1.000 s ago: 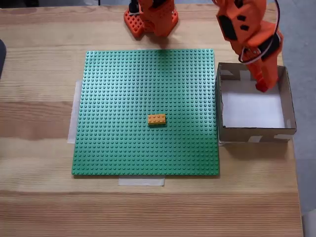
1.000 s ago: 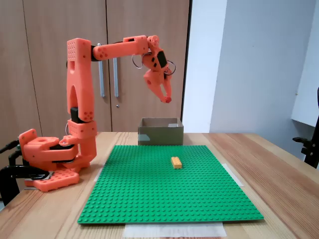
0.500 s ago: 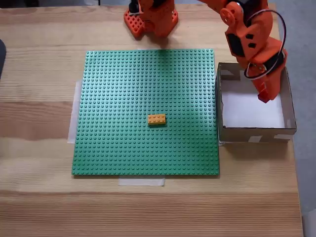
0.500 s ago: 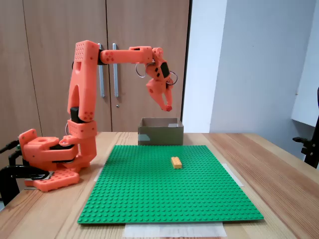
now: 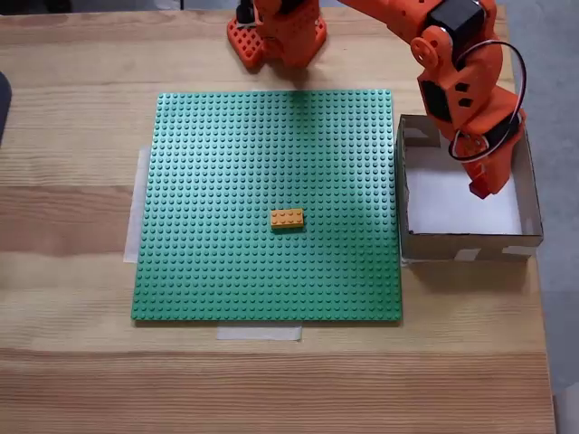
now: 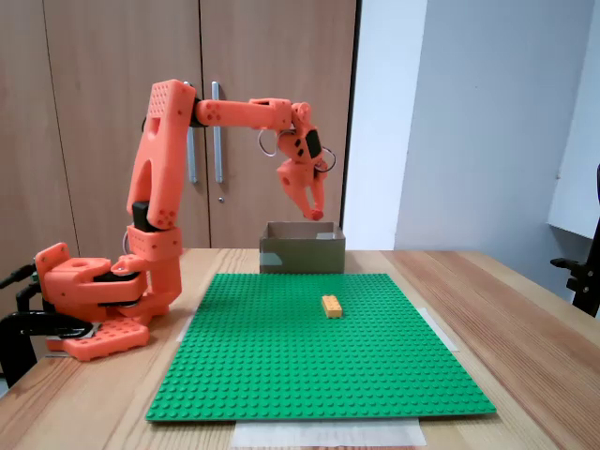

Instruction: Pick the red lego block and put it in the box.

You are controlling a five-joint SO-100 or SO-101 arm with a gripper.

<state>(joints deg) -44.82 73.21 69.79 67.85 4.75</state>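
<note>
- We find the hand poised over the box, pointing down toward the box's white bottom; in the top-down fixed view its tip lies toward the right-hand wall, roughly midway between the near and far walls.
- From the side fixed view, the hand hangs just above the box rim, not yet below it, so we judge the coming move to be a drop or a short lowering straight down.
- The fingers sit close together with a small dark-red patch at the tip; we take this to be the red lego block held between them, so the hand is narrow and gripping it.
- We cannot make out the block's studs or which way its long axis runs: only a sliver shows, and the fingers cover the rest.
- In the side fixed view the red lego block is a tiny dark spot at the fingertips, too small to judge its tilt.
- The near wall of the box hides its bottom in the side fixed view, so only the top-down view shows that the bottom is bare.
- An orange-yellow brick lies on the green baseplate, well apart from the box and the hand, its long axis running left to right in the top-down fixed view.
- The arm's upper links are cut off at the top edge of the top-down fixed view.
</note>
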